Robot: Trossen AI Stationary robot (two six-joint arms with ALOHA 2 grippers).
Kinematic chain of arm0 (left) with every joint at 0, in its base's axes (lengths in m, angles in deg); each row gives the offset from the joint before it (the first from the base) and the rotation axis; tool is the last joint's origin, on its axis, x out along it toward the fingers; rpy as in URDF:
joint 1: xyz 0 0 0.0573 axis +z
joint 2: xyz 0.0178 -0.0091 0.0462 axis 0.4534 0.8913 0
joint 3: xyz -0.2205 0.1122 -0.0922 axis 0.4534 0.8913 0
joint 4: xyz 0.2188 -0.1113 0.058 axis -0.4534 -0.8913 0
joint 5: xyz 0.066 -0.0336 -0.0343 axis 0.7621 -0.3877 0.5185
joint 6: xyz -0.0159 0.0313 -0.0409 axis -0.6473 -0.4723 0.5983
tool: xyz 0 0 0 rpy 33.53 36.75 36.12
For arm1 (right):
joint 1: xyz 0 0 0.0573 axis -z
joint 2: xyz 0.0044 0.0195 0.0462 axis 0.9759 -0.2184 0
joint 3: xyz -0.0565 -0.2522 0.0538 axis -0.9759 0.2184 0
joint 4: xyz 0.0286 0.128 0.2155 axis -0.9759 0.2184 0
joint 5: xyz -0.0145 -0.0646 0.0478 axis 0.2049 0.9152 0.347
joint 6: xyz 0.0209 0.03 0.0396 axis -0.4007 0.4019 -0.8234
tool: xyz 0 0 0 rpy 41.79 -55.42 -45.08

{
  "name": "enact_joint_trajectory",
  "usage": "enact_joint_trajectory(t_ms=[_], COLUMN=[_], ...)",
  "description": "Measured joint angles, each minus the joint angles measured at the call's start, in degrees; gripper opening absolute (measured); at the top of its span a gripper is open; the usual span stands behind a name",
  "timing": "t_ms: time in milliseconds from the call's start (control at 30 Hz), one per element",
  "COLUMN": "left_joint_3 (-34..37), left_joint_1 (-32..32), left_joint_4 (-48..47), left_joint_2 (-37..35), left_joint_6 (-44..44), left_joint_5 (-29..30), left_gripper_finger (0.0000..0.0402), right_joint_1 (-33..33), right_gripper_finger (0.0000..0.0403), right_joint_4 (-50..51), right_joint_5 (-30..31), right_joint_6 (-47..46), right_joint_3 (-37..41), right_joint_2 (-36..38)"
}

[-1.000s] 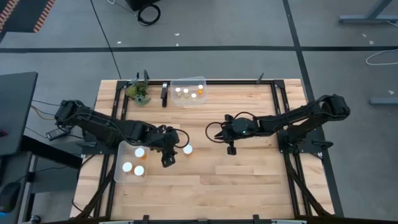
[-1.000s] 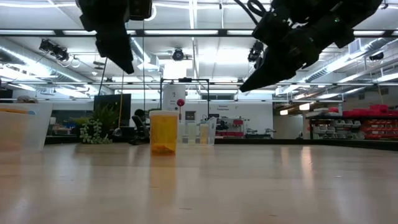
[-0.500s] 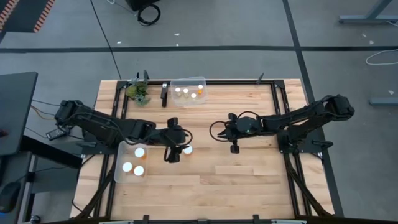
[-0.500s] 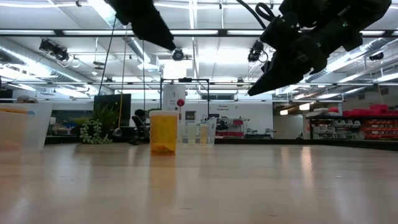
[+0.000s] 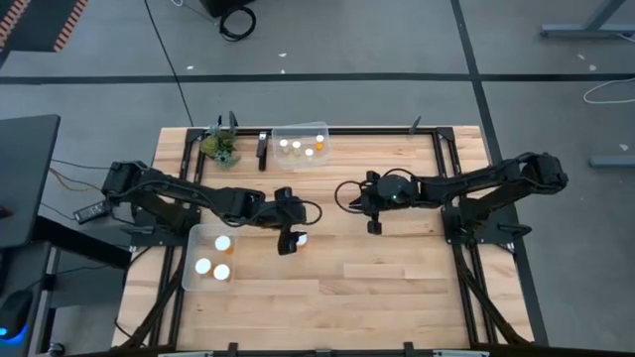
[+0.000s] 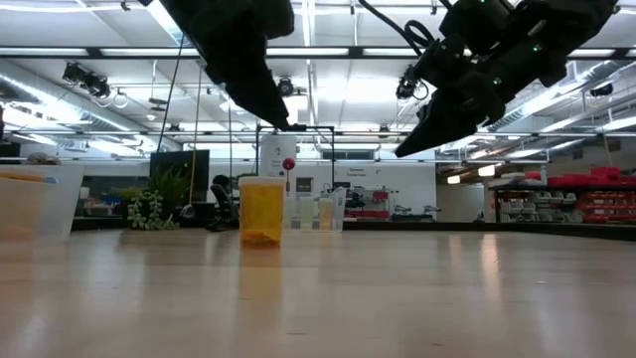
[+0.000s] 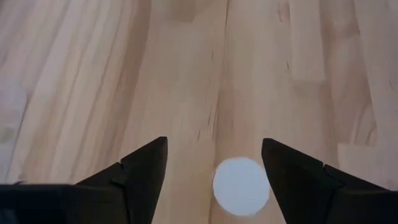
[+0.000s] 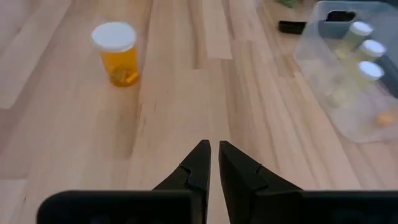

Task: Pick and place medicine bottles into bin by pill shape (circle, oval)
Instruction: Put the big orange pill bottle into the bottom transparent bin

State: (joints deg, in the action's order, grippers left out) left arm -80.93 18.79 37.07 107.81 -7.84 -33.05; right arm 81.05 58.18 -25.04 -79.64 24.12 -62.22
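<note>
One medicine bottle [image 6: 261, 211], amber with a white cap [image 7: 241, 185], stands upright on the wooden table left of centre. My left gripper [image 7: 214, 144] hovers over it, slanting down and open; its fingers stand on either side of the cap without touching it. In the high view that gripper [image 5: 292, 239] partly covers the bottle [image 5: 302, 239]. My right gripper [image 8: 212, 148] is shut and empty, held above the table's middle [image 5: 349, 198], to the right of the bottle [image 8: 117, 61].
A clear bin [image 5: 190, 260] at the near left holds three bottles. A second clear bin [image 5: 298, 129] at the far edge holds several more. A small green plant [image 5: 220, 147] and a black object [image 5: 263, 151] stand beside that far bin.
My left gripper has swung from over the near-left bin toward the table's right and rolled, ending above the lone bottle. My right gripper has drawn back slightly toward the far edge. The bottle has stayed where it was.
</note>
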Motion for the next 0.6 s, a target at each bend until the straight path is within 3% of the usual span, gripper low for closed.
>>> enact_joint_trajectory(t_ms=[300, 600], left_joint_3=[-0.4, -9.4], left_joint_1=[2.3, 2.1], left_joint_4=[-0.2, -5.1], left_joint_2=[1.8, 8.0], left_joint_6=[0.0, -1.5], left_joint_5=[-2.7, -2.6], left_gripper_finger=[0.0268, 0.0268], right_joint_1=[1.8, 2.0], right_gripper_finger=[0.0041, 0.0041], right_joint_4=[2.7, 4.7], right_joint_5=[0.0, 0.2], right_joint_6=[-0.3, -1.0], right_joint_3=[0.0, 0.0], right_joint_2=[3.9, 5.1])
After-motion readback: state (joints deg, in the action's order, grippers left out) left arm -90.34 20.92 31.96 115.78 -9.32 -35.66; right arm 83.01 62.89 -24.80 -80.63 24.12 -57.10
